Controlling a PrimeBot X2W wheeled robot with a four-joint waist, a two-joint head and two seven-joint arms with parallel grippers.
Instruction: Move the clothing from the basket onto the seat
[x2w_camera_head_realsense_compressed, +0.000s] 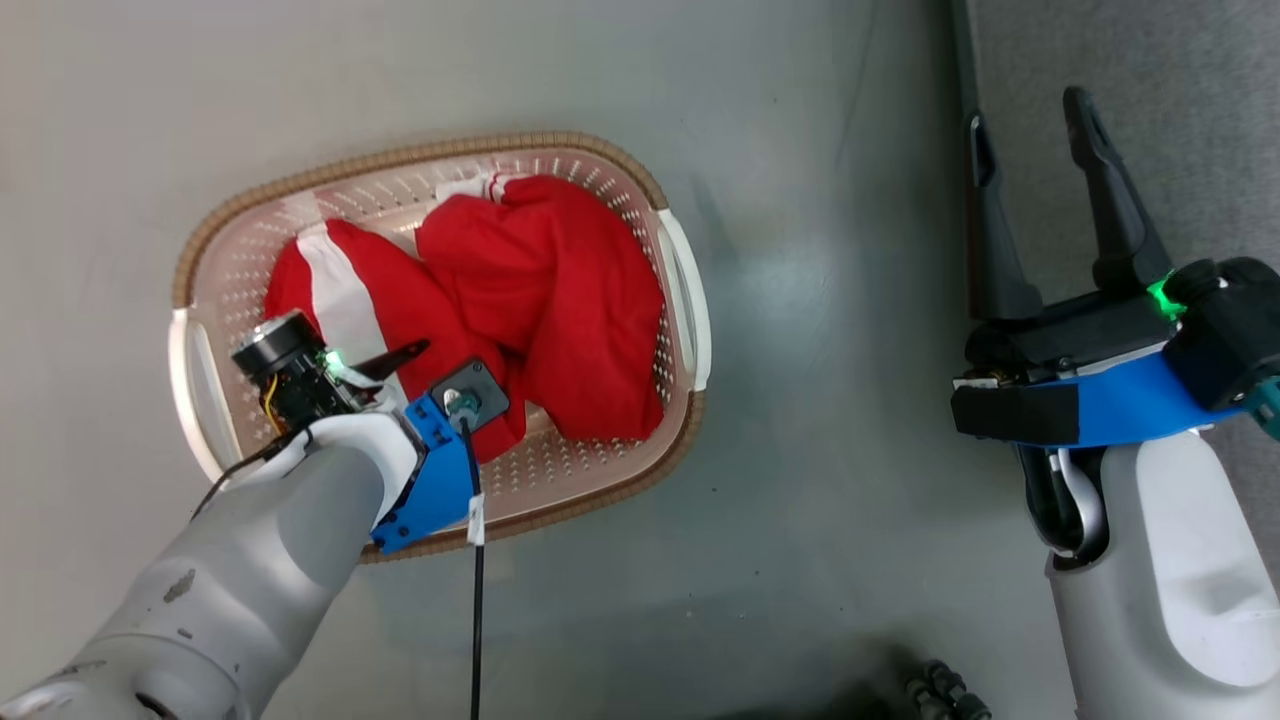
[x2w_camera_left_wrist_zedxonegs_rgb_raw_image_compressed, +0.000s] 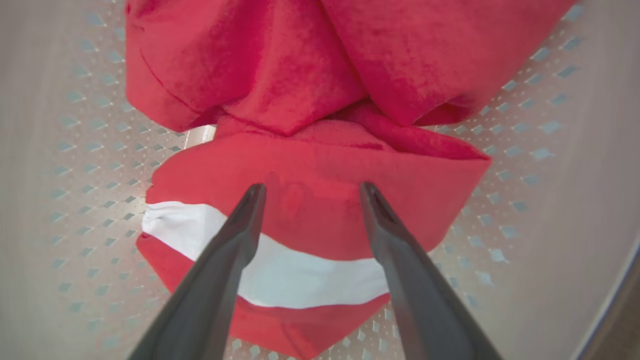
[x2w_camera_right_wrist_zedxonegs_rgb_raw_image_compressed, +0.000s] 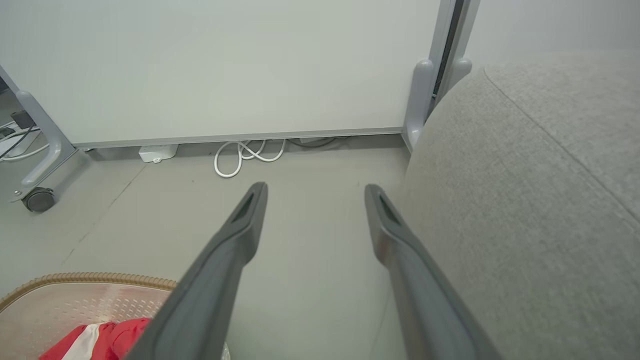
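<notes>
Reaching arm: L gripper (x2w_camera_left_wrist_zedxonegs_rgb_raw_image_compressed: 310, 189) is down inside the basket (x2w_camera_head_realsense_compressed: 600, 150), fingers spread apart, nothing clamped btwn them.
L fingertips: over red cloth just above the white band of the striped garment (x2w_camera_head_realsense_compressed: 345, 290); can't tell if they touch the fabric.
Clothing: both red pieces lie in the basket. In head view the striped garment is on the robot's-left half. The plain red garment (x2w_camera_head_realsense_compressed: 560, 300) is bunched on the other half, and the two meet in the middle.
Cuff (x2w_camera_head_realsense_compressed: 470, 187): white w/ red stripes, peeking out at the basket's far wall, at the top edge of the plain red garment.
Basket: sits on the grey floor (x2w_camera_head_realsense_compressed: 850, 420). Cream perforated walls, brown woven-look rim, white handles at both short ends.
R gripper (x2w_camera_head_realsense_compressed: 1025, 110): fingers apart, empty, held above the floor well to the right of the basket, fingers pointing away from the robot.
Seat (x2w_camera_right_wrist_zedxonegs_rgb_raw_image_compressed: 525, 200): light grey woven fabric, rounded, w/ a stitched seam. In R wrist view it is just beside the R gripper's right finger; contact can't be told.
Background: white panel (x2w_camera_right_wrist_zedxonegs_rgb_raw_image_compressed: 225, 65) on a wheeled frame, white cable (x2w_camera_right_wrist_zedxonegs_rgb_raw_image_compressed: 245, 155) looped at its foot.
</notes>
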